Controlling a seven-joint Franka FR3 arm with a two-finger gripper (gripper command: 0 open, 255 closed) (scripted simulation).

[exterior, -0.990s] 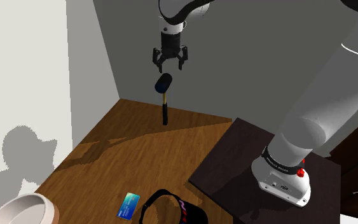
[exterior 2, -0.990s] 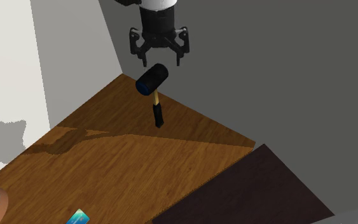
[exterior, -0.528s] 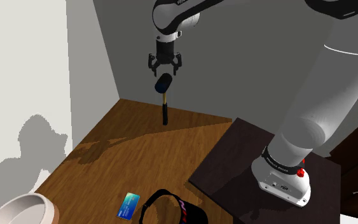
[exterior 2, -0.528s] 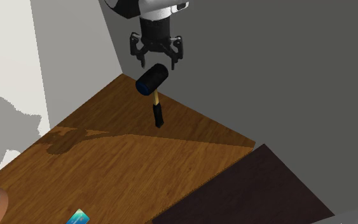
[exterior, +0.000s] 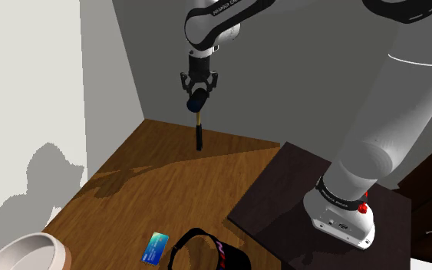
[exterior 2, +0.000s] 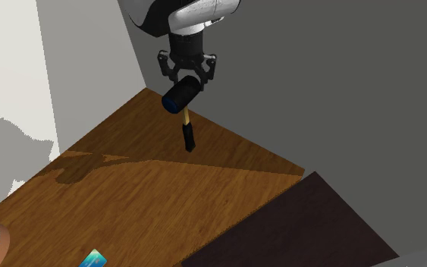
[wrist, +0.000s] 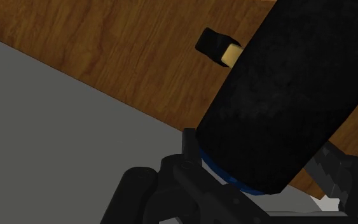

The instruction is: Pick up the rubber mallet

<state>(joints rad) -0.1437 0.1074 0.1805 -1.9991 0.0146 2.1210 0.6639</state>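
The rubber mallet [exterior: 198,100] stands on its grip end on the wooden bench [exterior: 168,184], right beside the grey wall [exterior: 298,69], its black head uppermost. The tool [exterior: 198,87] hangs over it from above, spread wide. The wrist view adds that the fingers [wrist: 189,147] straddle the head [wrist: 285,95] near its blue-ringed end. Whether they touch it I cannot tell. The pale shaft and black grip [wrist: 210,43] show beyond the head. The shoulder view takes in the bench's edge farthest from the wall, where a blue card [exterior: 157,247], a black cap [exterior: 206,253] and a white bowl [exterior: 26,253] lie well apart from the mallet. In the second exterior view, bare wood lies open between the wall and the card [exterior 2: 92,259], with the dark stand board [exterior 2: 310,227] bordering it.
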